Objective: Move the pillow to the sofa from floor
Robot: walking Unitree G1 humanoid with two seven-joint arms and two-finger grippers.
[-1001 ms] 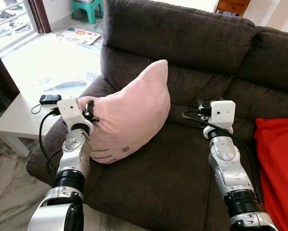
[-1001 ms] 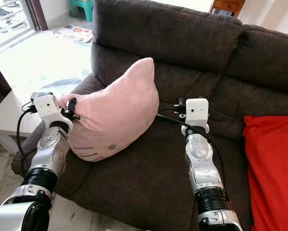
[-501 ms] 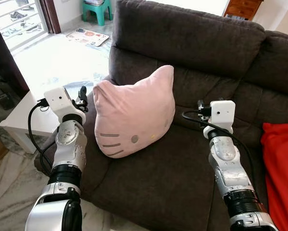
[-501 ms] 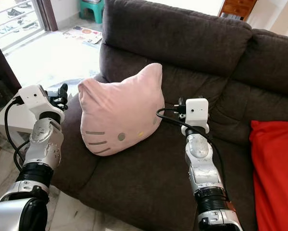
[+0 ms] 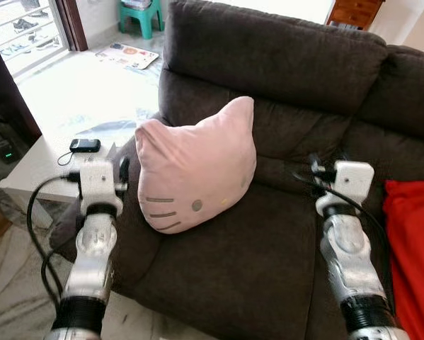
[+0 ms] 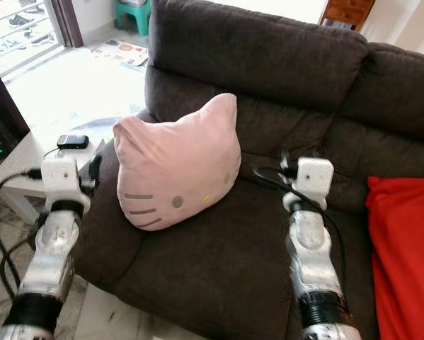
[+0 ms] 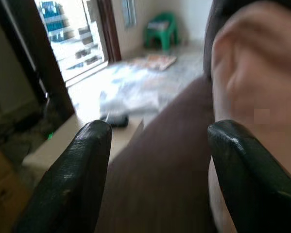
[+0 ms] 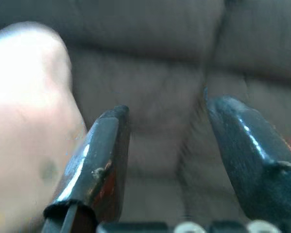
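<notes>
Pillow [image 5: 196,172] on sofa [image 5: 282,64]; left pincer [image 7: 157,160], right pincer [image 8: 169,160] spread, empty.

The left end of the sofa [image 5: 268,234] seat is taken up by the pink pillow [image 5: 196,170], which is leaned against the backrest and armrest. Bare seat cushion is left between the pillow and the red cushion [image 5: 412,255] at the right end, and this stretch is partly occupied by the right gripper [image 5: 315,168]. The left gripper [image 5: 122,170], fingers parted, is held just beside the pillow over the armrest. Beyond the armrest, passage is limited by a white table [image 5: 35,166] carrying a black device [image 5: 84,145].
</notes>
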